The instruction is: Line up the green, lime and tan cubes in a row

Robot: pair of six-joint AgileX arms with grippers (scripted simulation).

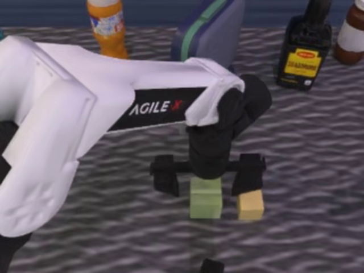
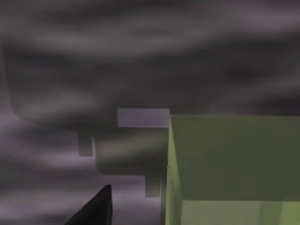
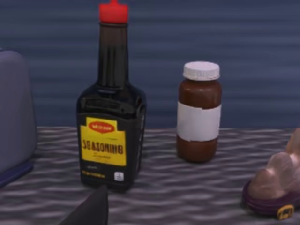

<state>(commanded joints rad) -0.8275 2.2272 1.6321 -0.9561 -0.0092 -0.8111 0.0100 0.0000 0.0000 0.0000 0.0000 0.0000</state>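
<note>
**Two cubes side by side, the green one not to be seen**

The left claw [image 1: 207,173] hangs low over the table [image 1: 307,170], its two black fingers [image 1: 165,175] spread wide, one on each side of the wrist. They hold nothing. The lime cube [image 1: 206,197] sits just below the claw, between the lines of the two fingers and free of both. The tan cube [image 1: 251,205] stands just beside the lime one, on its right, under the right finger tip, with a thin gap between them. Their front faces look roughly level, so I judge that this pair already makes the beginning of a row.

The vivid green cube does not show in any view. It may be under the big white arm, or outside the frame; I cannot say. So in my judgement one cube is still left to bring to the row.

The small black block [image 1: 211,265] is cut by the lower edge, below the claw. In the left wrist view the lime cube fills one corner very close and only one dark finger tip [image 2: 96,208] shows. The right gripper is absent from the top view; its own camera shows one dark finger tip [image 3: 91,208], a seasoning bottle [image 3: 111,117] and a brown jar [image 3: 198,112], so I cannot tell how its fingers stand.
</note>
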